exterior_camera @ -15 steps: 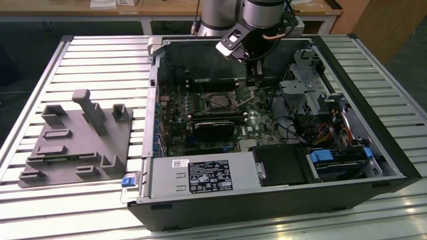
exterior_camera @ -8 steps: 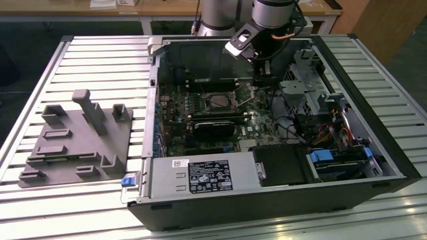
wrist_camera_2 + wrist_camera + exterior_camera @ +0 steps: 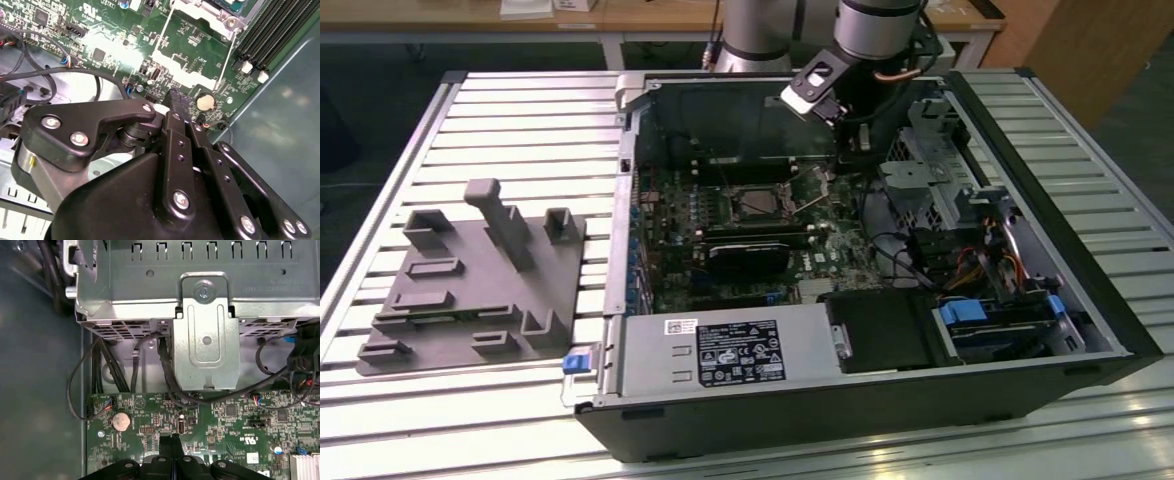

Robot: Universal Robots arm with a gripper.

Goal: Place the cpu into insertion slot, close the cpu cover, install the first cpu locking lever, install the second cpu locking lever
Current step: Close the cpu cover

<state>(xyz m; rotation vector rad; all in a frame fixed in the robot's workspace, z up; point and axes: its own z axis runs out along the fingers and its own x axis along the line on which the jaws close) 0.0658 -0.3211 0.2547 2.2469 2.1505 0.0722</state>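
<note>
Gripper (image 3: 172,440) poised over the motherboard (image 3: 240,420) near a coin cell (image 3: 120,421), fingers (image 3: 173,120) pressed together. Insertion slot (image 3: 758,203) sits at centre of the exterior view, down-left of the arm (image 3: 874,30) at upper centre, apart from the gripper; whether the cpu occupies it cannot be told.

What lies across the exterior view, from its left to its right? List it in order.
Grey moulded plastic fixture block → square dark insertion slot with a metal rim → silver metal drive cage → blue plastic bracket in the drive bay.
</note>
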